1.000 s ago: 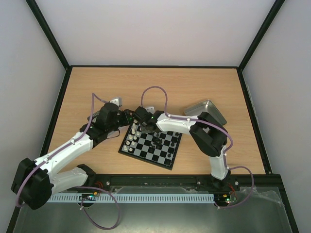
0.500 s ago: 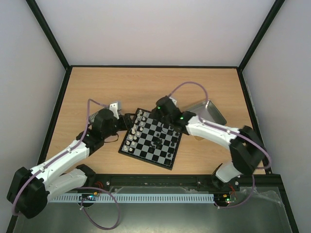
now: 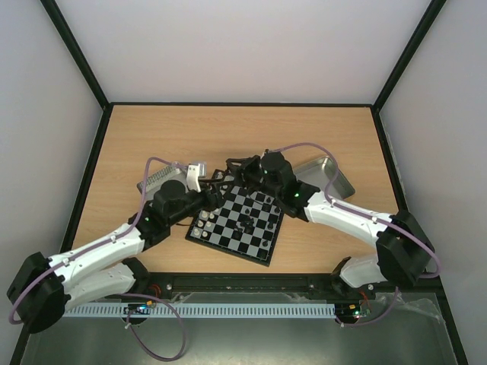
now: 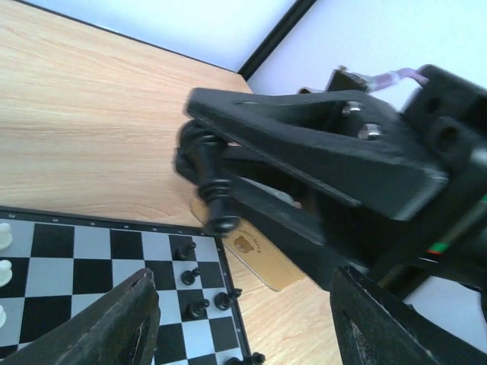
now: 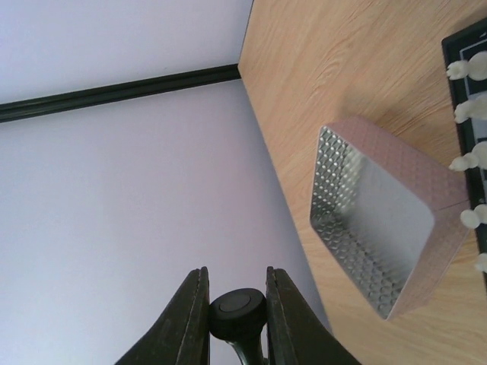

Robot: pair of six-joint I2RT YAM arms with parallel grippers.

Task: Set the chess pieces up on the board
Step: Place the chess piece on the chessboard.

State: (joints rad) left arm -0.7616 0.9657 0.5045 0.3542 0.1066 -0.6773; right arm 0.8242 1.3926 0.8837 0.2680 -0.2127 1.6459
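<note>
Right wrist view: right gripper [image 5: 236, 285] clenched on one black piece [image 5: 237, 313], held above the board [image 3: 259, 242]. Left gripper [image 4: 240, 293] jaws spread, empty, at the board's left edge. White pieces [image 3: 204, 220] line its left edge and a few black ones stand on it; judged partly done, black side mostly outstanding.

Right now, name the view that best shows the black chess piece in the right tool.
Left wrist: the black chess piece appears side-on, clamped. Right wrist shows only its round end inside the right tool. Top external: too small.
</note>
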